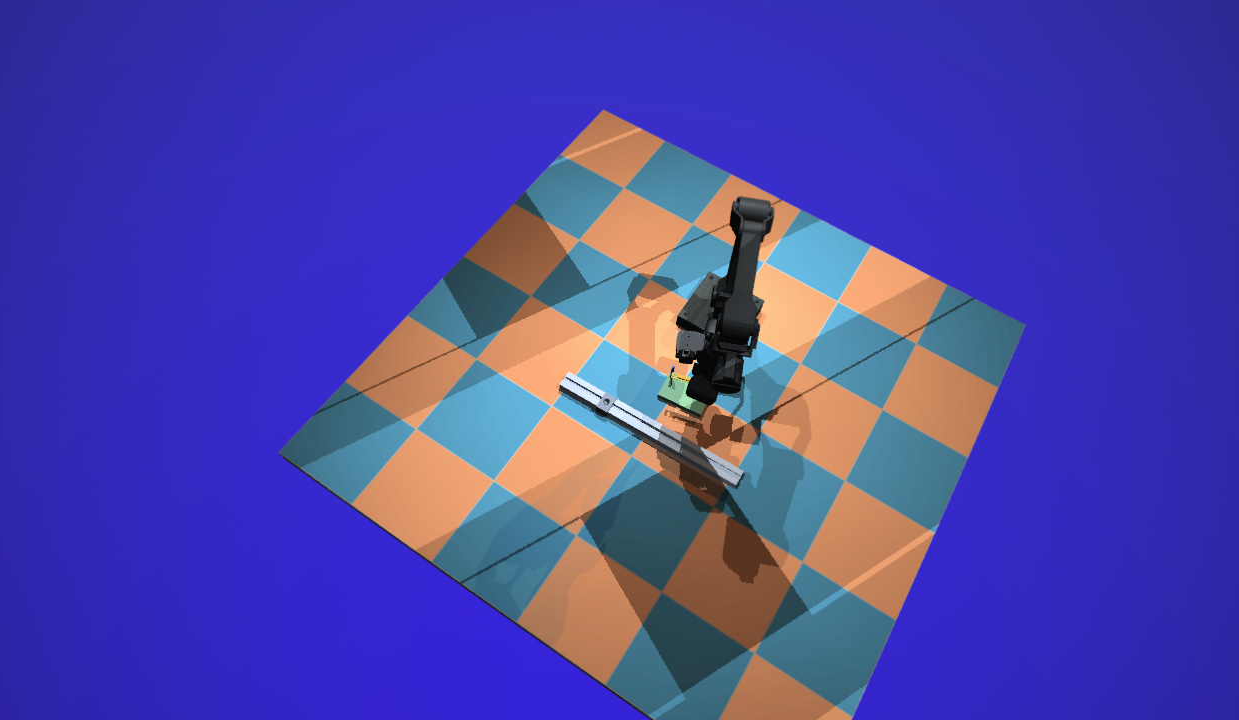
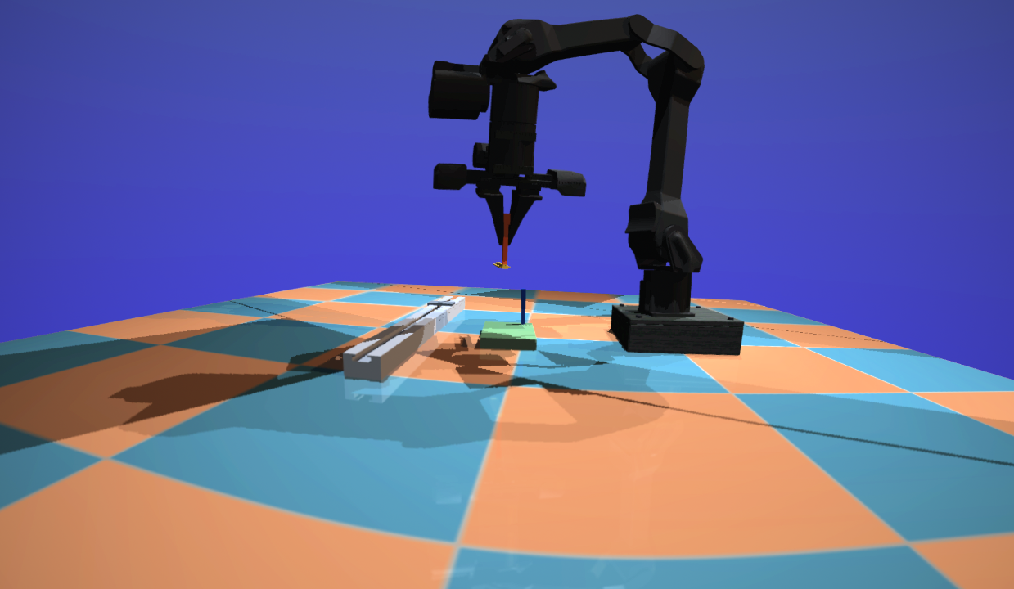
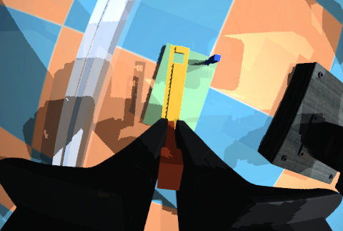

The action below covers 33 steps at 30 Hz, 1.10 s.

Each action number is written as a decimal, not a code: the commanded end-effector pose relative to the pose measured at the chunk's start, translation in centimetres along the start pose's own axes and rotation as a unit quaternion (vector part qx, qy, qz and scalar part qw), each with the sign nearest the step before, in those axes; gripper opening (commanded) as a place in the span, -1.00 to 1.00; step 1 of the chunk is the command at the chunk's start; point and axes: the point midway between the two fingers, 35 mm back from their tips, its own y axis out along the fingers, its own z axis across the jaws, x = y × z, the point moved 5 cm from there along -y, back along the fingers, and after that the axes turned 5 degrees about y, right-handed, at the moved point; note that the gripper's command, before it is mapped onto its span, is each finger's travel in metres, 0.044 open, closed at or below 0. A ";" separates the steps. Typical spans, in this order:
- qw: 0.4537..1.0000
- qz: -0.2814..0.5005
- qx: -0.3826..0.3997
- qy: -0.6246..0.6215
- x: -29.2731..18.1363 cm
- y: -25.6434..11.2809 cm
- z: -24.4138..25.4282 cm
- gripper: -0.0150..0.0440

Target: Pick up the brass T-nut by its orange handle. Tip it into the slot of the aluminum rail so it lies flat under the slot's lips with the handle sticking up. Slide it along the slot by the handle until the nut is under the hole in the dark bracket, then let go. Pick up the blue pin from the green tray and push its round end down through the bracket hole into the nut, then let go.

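The jaws (image 2: 504, 242) are clamped on the orange handle (image 2: 505, 252) (image 3: 170, 174), with the brass T-nut (image 2: 500, 265) (image 3: 176, 88) raised just beneath them. Below stands the blue pin (image 1: 671, 369) (image 2: 523, 306) (image 3: 216, 59), upright in the green tray (image 1: 675, 394) (image 2: 507, 335) (image 3: 198, 96), apart from the jaws.

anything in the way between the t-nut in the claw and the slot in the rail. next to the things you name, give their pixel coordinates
Nothing visible stands between them. The claw (image 2: 505, 243) (image 3: 171, 125) holds the brass T-nut (image 2: 500, 265) (image 3: 174, 95) by its orange handle (image 2: 505, 252) (image 3: 170, 175) above the green tray (image 1: 676, 394) (image 2: 507, 335) (image 3: 200, 95). The blue pin (image 1: 671, 369) (image 2: 523, 306) (image 3: 216, 59) stands on the side away from the rail (image 1: 636, 420) (image 2: 400, 343) (image 3: 103, 27).
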 end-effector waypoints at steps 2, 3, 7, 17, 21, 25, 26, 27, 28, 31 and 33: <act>1.000 0.000 0.003 0.004 0.1 -0.6 0.2 -1.00; 1.000 0.000 0.002 0.005 0.1 -0.7 0.3 -1.00; 1.000 0.000 0.002 0.009 -0.2 -0.9 0.8 -1.00; 1.000 0.002 0.000 0.019 -0.8 -1.5 2.3 -1.00; 1.000 0.002 -0.001 0.023 -1.1 -1.7 2.9 -1.00; 1.000 0.003 -0.002 0.027 -1.4 -1.9 3.4 -1.00; 1.000 0.003 -0.002 0.028 -1.5 -2.0 3.6 -1.00; 1.000 0.003 -0.003 0.029 -1.6 -2.0 3.7 -1.00; 1.000 0.003 -0.003 0.030 -1.6 -2.1 3.8 -1.00; 0.999 0.003 -0.003 0.033 -1.9 -2.2 4.3 -1.00; 0.999 0.003 -0.003 0.036 -2.0 -2.3 4.5 -1.00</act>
